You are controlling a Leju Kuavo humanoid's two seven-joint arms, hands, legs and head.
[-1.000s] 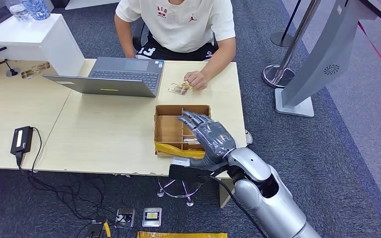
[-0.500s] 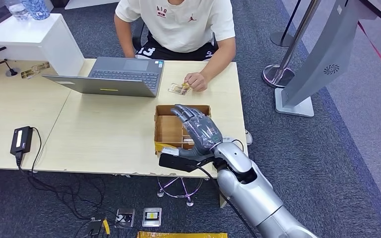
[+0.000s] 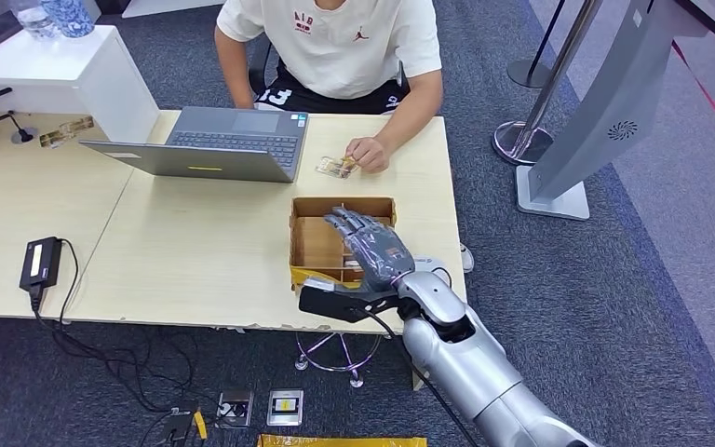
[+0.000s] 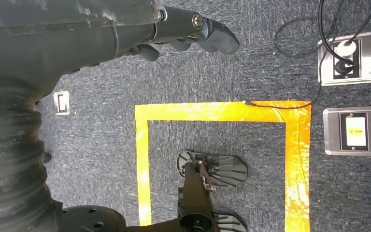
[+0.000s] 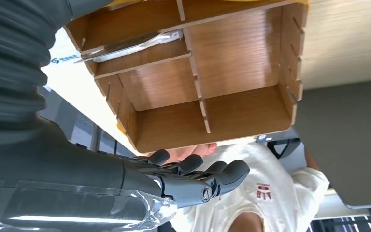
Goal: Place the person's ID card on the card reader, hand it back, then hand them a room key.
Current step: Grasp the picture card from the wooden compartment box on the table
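My right hand [image 3: 375, 250] hovers over the wooden divided box [image 3: 315, 244] at the table's near edge, fingers stretched and apart, holding nothing. In the right wrist view the hand [image 5: 193, 181] sits just off the box [image 5: 236, 111], where a clear-sleeved card [image 5: 130, 44] lies in one compartment. Across the table a person's hand [image 3: 369, 151] rests on a small card [image 3: 336, 167]. A black device with a cable [image 3: 40, 262] lies on the left table. My left hand [image 4: 193, 30] hangs over the carpet, holding nothing.
An open grey laptop [image 3: 214, 142] stands beyond the box, in front of the seated person. A white counter [image 3: 56, 65] is at the far left. A grey kiosk stand [image 3: 605, 102] and a stanchion base [image 3: 521, 140] stand on the carpet to the right.
My right hand has drawn left and back, from the box's right side to over its middle compartments. The person's hand and card have stayed put.
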